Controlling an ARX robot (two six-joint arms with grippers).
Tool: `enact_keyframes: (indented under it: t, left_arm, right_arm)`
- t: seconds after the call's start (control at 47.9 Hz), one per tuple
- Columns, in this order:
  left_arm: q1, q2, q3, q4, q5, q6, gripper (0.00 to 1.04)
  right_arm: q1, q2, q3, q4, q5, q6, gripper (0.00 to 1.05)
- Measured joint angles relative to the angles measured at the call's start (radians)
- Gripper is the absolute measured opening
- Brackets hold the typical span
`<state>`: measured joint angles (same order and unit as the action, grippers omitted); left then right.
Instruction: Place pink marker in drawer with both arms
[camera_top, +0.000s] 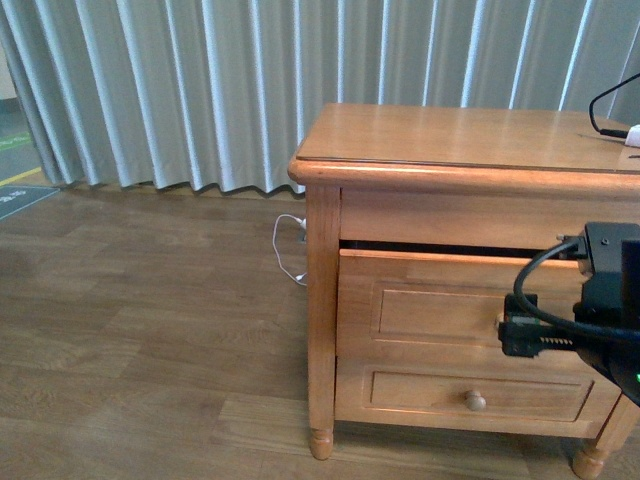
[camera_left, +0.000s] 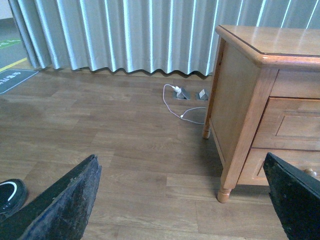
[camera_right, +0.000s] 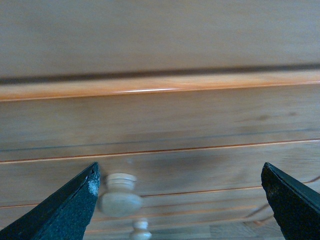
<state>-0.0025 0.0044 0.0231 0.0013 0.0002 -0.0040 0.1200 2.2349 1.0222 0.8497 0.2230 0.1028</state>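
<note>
right claw (camera_right: 180, 200): spread wide, nothing held; right wrist view shows both black fingers (camera_right: 60, 210) either side of the upper drawer front, one finger just beside the knob (camera_right: 119, 196)
left claw (camera_left: 182, 200): spread wide, empty; well away from the nightstand, over the wooden floor (camera_left: 125, 150)
right arm (camera_top: 600, 310): black, cabled, in front of the nightstand's upper drawer in front view, covering the knob area
drawer (camera_top: 440, 300): upper one of the nightstand, pulled out a little, dark gap along its top edge; inside not visible
lower drawer (camera_top: 480, 395): below the upper drawer, shut, small round knob showing
nightstand (camera_top: 450, 140): honey-brown wood, on turned feet, in front of the curtain (camera_top: 200, 90)
pink marker: hard to tell; only a pink-white bit (camera_top: 633, 139) visible at the far right edge of the nightstand top, cropped, too little to say whether it is the marker
black cable (camera_top: 610, 105): on the nightstand top, just beside the pink-white bit
white cable (camera_left: 180, 107): on the floor beside the nightstand, by the curtain
shoe (camera_left: 10, 195): black, white trim, on the floor far from the nightstand, left wrist view only
</note>
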Motion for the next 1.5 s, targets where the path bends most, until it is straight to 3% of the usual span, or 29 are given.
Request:
enact_keyframes:
  t: [0.375, 0.709, 0.897, 1.105, 1.231, 1.272, 1.397, 1.502]
  left_arm:
    - [0.0, 0.0, 0.0, 0.0, 0.0, 0.0, 0.98]
    - [0.0, 0.0, 0.0, 0.0, 0.0, 0.0, 0.98]
    - [0.0, 0.0, 0.0, 0.0, 0.0, 0.0, 0.98]
    - [0.0, 0.0, 0.0, 0.0, 0.0, 0.0, 0.98]
    - [0.0, 0.0, 0.0, 0.0, 0.0, 0.0, 0.98]
    - [0.0, 0.0, 0.0, 0.0, 0.0, 0.0, 0.98]
    - [0.0, 0.0, 0.0, 0.0, 0.0, 0.0, 0.98]
    - [0.0, 0.0, 0.0, 0.0, 0.0, 0.0, 0.98]
  right_arm:
    - [0.019, 0.019, 0.027, -0.034, -0.026, -0.001, 0.96]
    - [-0.055, -0.428, -0.398, -0.066, -0.168, -0.001, 0.96]
    - [-0.114, -0.757, -0.544, -0.251, -0.249, -0.003, 0.96]
    - [-0.172, -1.114, -0.562, -0.541, -0.273, -0.005, 0.96]
    - [-0.177, -1.184, -0.56, -0.562, -0.274, -0.005, 0.96]
    - [-0.177, -1.174, -0.57, -0.525, -0.275, -0.014, 0.94]
    - [-0.137, -1.175, -0.71, -0.172, -0.224, -0.071, 0.73]
    - [-0.123, -1.237, -0.768, -0.109, -0.224, -0.089, 0.55]
